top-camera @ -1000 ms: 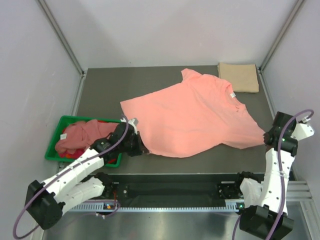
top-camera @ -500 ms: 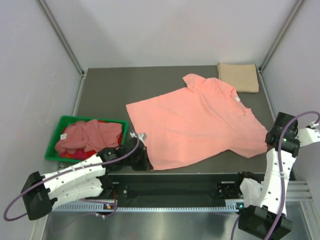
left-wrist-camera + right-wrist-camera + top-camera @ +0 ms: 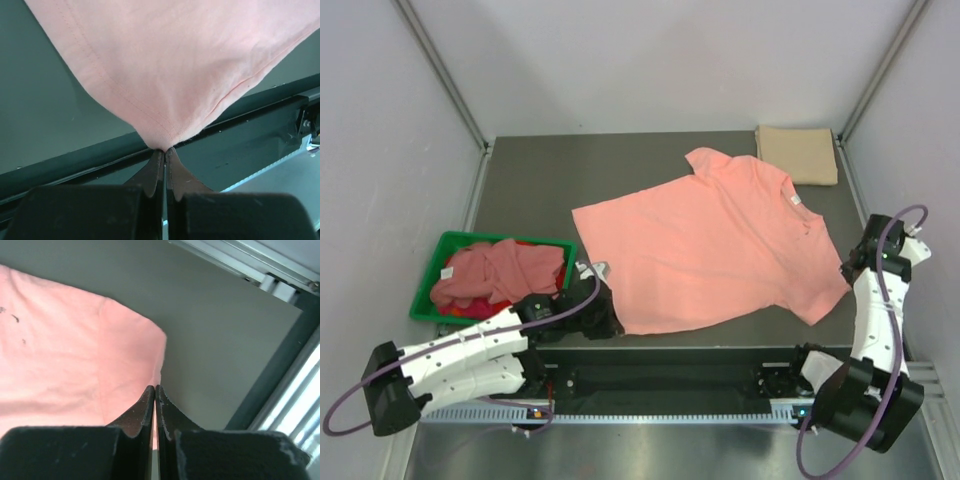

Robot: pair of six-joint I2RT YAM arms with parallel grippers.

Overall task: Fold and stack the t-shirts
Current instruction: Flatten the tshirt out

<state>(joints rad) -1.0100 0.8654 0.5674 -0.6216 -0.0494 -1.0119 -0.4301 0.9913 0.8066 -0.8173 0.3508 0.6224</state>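
Shirt (image 3: 720, 240) lies flatter, nearer now; my left tool (image 3: 164, 149) and right tool (image 3: 155, 386) stay clamped on it, ready to fold.

Left arm stretches low and forward, elbow near its base, left pincer (image 3: 164, 150) pinched tight on the shirt (image 3: 175, 60) hem. Right arm stands bent upright, right pincer (image 3: 155, 387) closed on the sleeve edge.

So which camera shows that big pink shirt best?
The top external view: the whole salmon-pink t-shirt lies spread on the table there. The left wrist view shows only its hem corner pinched in the left gripper; the right wrist view only a sleeve edge at the right gripper.
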